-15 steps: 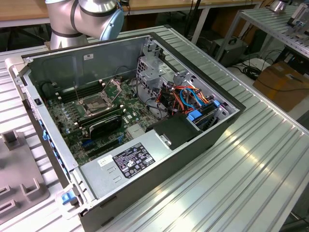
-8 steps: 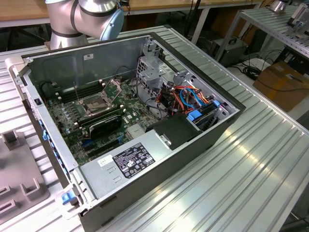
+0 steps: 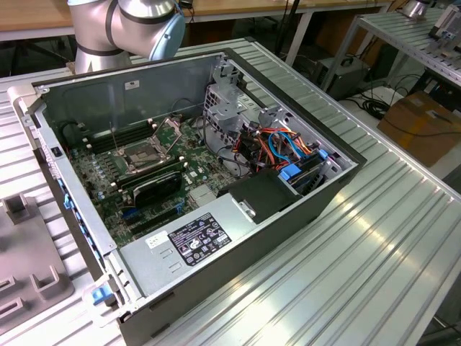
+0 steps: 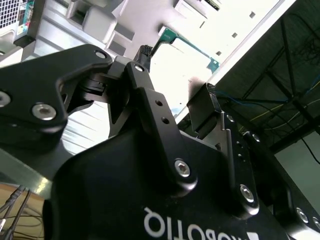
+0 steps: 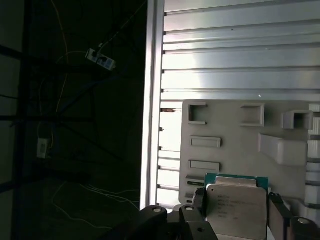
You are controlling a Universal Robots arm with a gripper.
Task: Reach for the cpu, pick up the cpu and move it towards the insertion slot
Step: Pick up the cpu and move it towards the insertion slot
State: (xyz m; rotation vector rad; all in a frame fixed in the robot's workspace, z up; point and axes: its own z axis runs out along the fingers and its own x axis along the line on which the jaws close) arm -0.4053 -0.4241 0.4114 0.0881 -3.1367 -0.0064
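Metal is gleaming pale beige-silver across the face of the small, thin, square cpu (image 5: 235, 200). A green board edge is peeking out along one side, and faint print is crossing the lid. In the first wrist view we are seeing the black gripper (image 5: 238, 204) pinching it, with two fingers (image 5: 200, 200) pressing on opposite edges. The chip is sitting over the flat grey plastic tray (image 5: 235, 130), and we are finding no way to tell whether it is resting there or lifted.

We are counting one cpu and one tray, and on that tray three raised open pockets and two shallow rectangular recesses. The tray is lying on the ribbed aluminium table (image 5: 225, 60), near the table's edge, with dark floor showing beyond.

In the exterior view the square dark insertion slot (image 3: 148, 153), ringed by its shiny silver frame, is sitting inside the open grey computer case (image 3: 302, 216). Walls are rising all round it, and open room is lying above.
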